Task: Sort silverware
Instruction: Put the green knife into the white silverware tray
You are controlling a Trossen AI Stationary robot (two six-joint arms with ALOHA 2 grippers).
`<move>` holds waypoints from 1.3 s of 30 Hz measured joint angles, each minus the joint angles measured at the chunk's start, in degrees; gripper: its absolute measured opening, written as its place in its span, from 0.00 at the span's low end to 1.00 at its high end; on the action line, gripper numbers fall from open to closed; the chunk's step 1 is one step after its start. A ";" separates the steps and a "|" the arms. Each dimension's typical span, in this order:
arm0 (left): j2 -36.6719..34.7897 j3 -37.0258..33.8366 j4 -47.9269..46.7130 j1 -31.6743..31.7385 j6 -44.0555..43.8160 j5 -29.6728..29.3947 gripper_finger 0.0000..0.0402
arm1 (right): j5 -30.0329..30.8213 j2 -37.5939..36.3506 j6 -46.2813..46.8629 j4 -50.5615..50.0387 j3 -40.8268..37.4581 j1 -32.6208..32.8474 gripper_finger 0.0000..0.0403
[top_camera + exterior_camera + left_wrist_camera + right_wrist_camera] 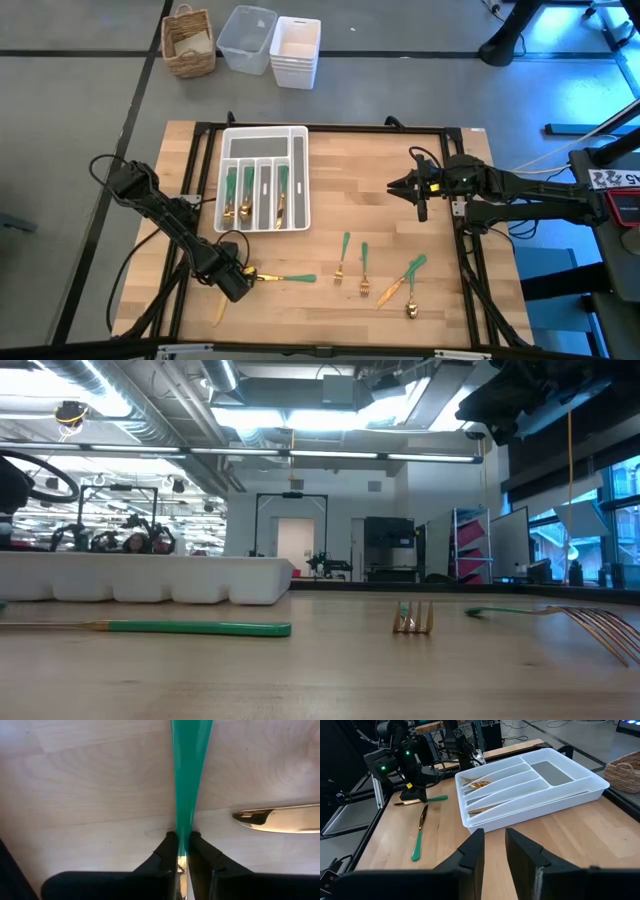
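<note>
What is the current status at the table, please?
Left gripper shut on green-handled utensil, front left of table. Right gripper open, waiting mid-right. Several pieces loose, some in white tray. Path to tray looks clear.

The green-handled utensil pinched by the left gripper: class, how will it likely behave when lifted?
Probably stiff: the green-handled utensil lies straight on the wooden table. The left gripper pinches its narrow neck, so the long handle may droop or swivel. Its glossy, tapered surface could slip.
</note>
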 joint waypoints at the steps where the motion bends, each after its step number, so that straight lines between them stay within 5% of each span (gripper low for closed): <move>1: -0.03 0.00 0.03 -0.01 -0.23 -0.15 0.04 | 0.00 0.00 0.00 0.00 0.00 0.01 0.20; 21: -7.69 -0.52 3.20 -0.21 -0.48 -6.67 0.04 | 0.02 0.00 0.02 0.02 0.00 0.00 0.20; 39: -8.17 -0.28 24.69 4.63 4.07 -26.56 0.05 | 0.02 0.00 0.00 -0.02 0.00 0.00 0.20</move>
